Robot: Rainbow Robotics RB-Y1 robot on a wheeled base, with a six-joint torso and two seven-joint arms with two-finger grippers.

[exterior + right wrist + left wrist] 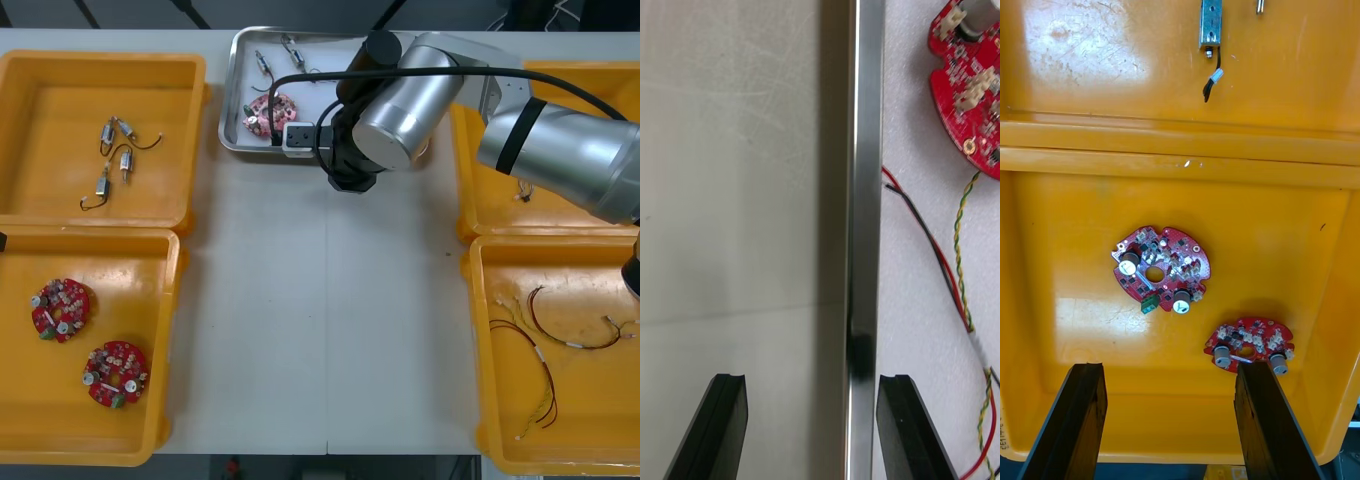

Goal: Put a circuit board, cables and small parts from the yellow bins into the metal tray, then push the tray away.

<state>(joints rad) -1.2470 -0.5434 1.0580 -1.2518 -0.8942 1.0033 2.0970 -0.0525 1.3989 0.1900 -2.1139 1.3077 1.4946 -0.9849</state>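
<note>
Now right claw point(816, 431), jaws apart, astride the metal tray's point(865, 225) rim, circuit board point(970, 90) beyond.

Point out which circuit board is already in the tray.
The circuit board at the tray's left end, by the right claw; the other two boards lie in the near left yellow bin, under the left claw.

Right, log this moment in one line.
right gripper open, metal tray rim between fingers | tray holds circuit board, red and yellow cable, small metal parts | left gripper open over yellow bin of circuit boards
</note>
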